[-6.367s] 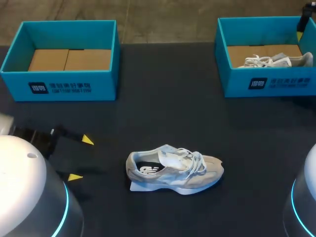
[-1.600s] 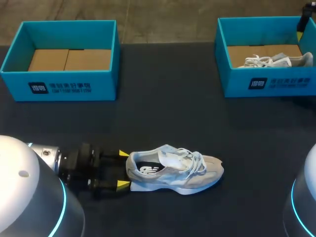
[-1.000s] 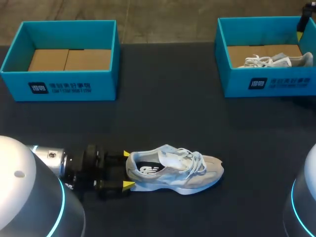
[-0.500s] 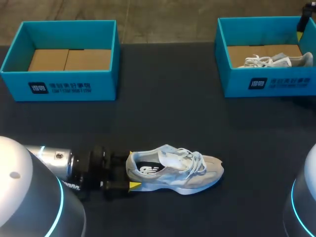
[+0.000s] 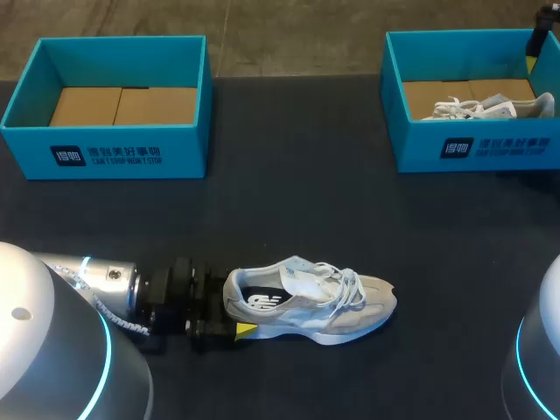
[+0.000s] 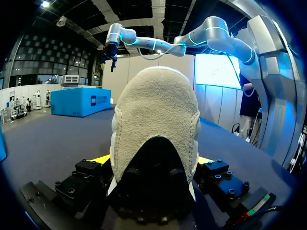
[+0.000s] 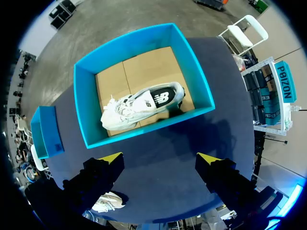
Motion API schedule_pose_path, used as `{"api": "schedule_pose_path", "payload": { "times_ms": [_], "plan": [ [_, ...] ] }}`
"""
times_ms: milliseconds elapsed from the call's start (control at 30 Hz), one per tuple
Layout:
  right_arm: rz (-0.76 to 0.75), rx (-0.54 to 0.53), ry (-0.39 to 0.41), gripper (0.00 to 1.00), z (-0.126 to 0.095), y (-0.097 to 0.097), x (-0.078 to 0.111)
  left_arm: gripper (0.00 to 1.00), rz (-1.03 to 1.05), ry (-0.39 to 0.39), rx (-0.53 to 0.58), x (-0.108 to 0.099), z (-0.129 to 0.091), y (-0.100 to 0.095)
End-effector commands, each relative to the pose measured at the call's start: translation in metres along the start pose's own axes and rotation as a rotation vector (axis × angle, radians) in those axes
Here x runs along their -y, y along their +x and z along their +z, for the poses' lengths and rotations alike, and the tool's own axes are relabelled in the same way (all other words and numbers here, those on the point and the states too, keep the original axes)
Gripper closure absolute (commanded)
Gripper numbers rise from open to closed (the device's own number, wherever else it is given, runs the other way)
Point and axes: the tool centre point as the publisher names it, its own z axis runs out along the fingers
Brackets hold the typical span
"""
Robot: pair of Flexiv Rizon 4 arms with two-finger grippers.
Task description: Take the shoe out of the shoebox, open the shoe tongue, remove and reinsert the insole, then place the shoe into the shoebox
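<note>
Lifting by the heel alone is, I think, the risk here: the shoe (image 5: 311,302) lies near 6 o'clock on the table (image 5: 297,192), toe toward 3 o'clock. The left gripper (image 6: 153,160) stands around its soft heel, but I cannot tell if it presses. A weak hold could let the toe sag or slip out. The right gripper (image 7: 160,160) hangs spread apart and empty above the right shoebox (image 5: 477,149) at 2 o'clock, which contains a second shoe (image 5: 490,108). The left shoebox (image 5: 118,39) at 10 o'clock shows only cardboard.
</note>
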Motion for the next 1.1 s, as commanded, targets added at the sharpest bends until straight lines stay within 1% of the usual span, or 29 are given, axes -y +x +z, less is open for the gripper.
{"api": "schedule_pose_path", "payload": {
  "times_ms": [33, 533, 567, 600, 633, 667, 900, 933, 1100],
  "plan": [
    [0.001, 0.001, 0.000, 0.00, 0.000, 0.000, 0.000, 0.00, 0.001, 0.000, -0.003, -0.002, 0.007, 0.001],
    [0.001, 0.001, 0.000, 0.00, 0.000, 0.000, 0.000, 0.00, -0.002, 0.008, -0.010, -0.002, 0.011, 0.003],
    [0.001, 0.001, 0.000, 0.00, 0.000, 0.000, 0.000, 0.03, -0.001, 0.009, -0.010, -0.002, 0.011, 0.003],
    [0.001, 0.001, 0.000, 0.00, 0.000, 0.000, 0.000, 0.45, 0.000, 0.009, -0.011, -0.002, 0.011, 0.003],
    [0.001, 0.001, 0.000, 0.00, 0.000, 0.000, 0.000, 0.82, 0.001, 0.009, -0.011, -0.002, 0.011, 0.003],
    [0.001, 0.001, 0.000, 0.00, 0.000, 0.000, 0.000, 1.00, 0.003, 0.009, -0.013, -0.002, 0.011, 0.003],
    [0.001, 0.001, 0.000, 0.00, 0.000, 0.000, 0.000, 1.00, 0.013, 0.001, -0.036, -0.005, 0.009, -0.003],
    [0.001, 0.001, 0.000, 0.00, 0.000, 0.000, 0.000, 1.00, 0.012, 0.000, -0.056, -0.005, 0.008, -0.005],
    [0.001, 0.001, 0.000, 0.00, 0.000, 0.000, 0.000, 1.00, 0.008, -0.016, -0.074, -0.003, 0.007, -0.014]
  ]
}}
